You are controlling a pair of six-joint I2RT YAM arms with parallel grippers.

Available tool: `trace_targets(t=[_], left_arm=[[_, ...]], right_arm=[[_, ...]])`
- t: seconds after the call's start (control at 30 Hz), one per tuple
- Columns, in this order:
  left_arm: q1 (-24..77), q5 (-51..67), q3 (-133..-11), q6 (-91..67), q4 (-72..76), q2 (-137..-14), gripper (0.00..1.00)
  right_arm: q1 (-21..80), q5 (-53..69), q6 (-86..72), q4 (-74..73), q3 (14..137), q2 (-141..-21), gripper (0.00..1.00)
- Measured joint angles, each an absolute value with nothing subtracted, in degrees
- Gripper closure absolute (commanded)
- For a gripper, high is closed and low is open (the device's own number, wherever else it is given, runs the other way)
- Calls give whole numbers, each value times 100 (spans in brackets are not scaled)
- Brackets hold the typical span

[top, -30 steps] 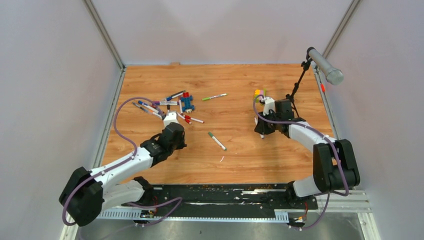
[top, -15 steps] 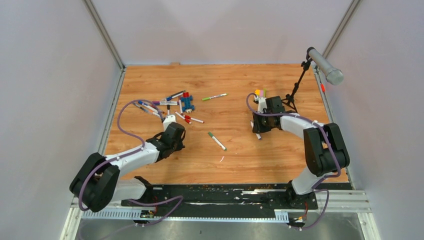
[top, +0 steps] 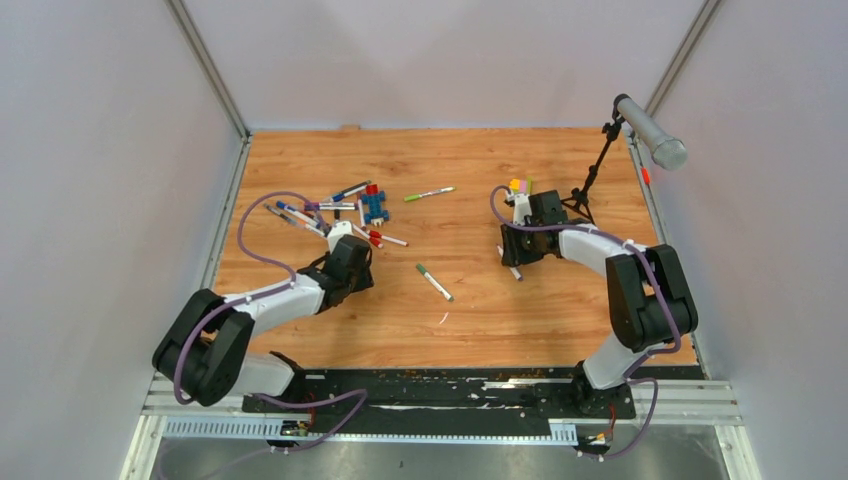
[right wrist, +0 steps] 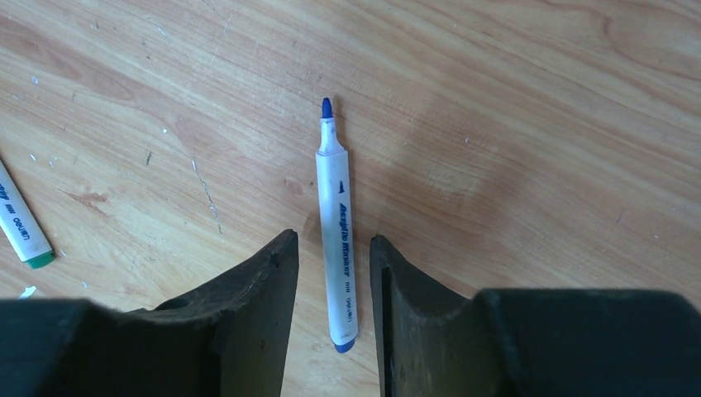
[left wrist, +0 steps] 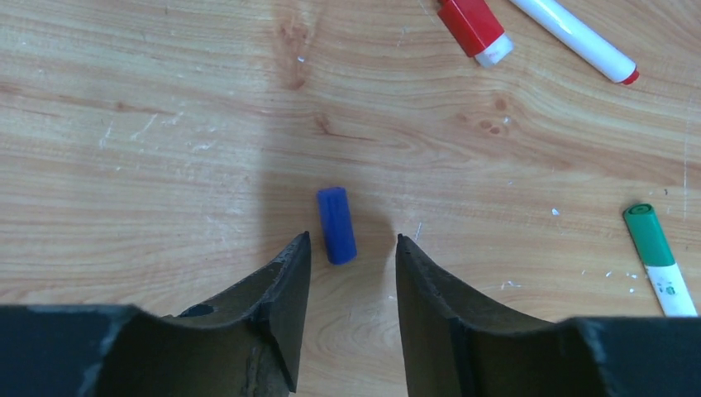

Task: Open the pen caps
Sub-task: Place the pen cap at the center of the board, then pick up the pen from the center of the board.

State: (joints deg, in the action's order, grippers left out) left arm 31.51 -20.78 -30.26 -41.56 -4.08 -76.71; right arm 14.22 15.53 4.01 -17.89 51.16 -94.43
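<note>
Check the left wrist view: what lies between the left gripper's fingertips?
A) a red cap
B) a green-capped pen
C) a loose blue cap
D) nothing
C: a short blue cap lies loose on the table, right between the tips of the left gripper, whose jaws stand apart.

We see a loose blue cap [left wrist: 336, 225] on its side and, well apart, an uncapped blue-tipped pen [right wrist: 338, 248] lying flat.
</note>
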Motion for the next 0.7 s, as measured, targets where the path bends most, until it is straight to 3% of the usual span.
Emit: trace_targets(t=[0.27, 0.5, 0.7], left_arm=[[3146, -2034, -3129, -4097, -1363, -7225, 31], [3146, -1511, -3232, -3846, -1848, -5874, 1], [3146, -926, -2541, -4427, -945, -4473, 0]], right_arm=[[1422, 1555, 679, -2093, 5151, -9170, 54], [1422, 1841, 1275, -2300, 5159, -8442, 41], [1417, 2683, 2110, -2753, 5229, -8176, 38]])
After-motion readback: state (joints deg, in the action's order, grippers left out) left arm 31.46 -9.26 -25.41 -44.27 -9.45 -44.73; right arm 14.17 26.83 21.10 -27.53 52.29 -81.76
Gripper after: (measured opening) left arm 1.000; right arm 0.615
